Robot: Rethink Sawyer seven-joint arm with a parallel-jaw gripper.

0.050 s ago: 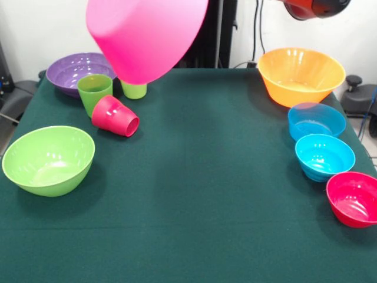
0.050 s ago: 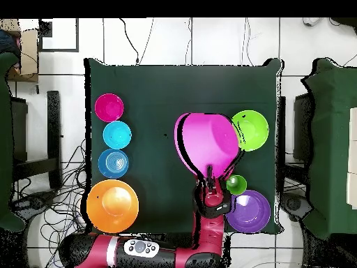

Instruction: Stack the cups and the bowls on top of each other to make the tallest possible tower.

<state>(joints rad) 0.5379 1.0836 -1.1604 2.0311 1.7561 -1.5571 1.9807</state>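
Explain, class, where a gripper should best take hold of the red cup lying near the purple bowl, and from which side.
The red cup lies tipped on its side, open mouth toward the table's middle. Come down from above and close across its tapered wall, near the wider mouth end. The green cup stands close behind it, so a sideways approach looks cramped.

The pink bowl (image 1: 147,36) looks like smooth, glossy plastic, as do the orange bowl (image 1: 301,75), lime bowl (image 1: 49,159) and purple bowl (image 1: 76,71), all catching highlights. The blue bowl (image 1: 316,121) looks translucent. The red cup (image 1: 115,116) shines too. The table's (image 1: 200,194) green cover looks like matt cloth.
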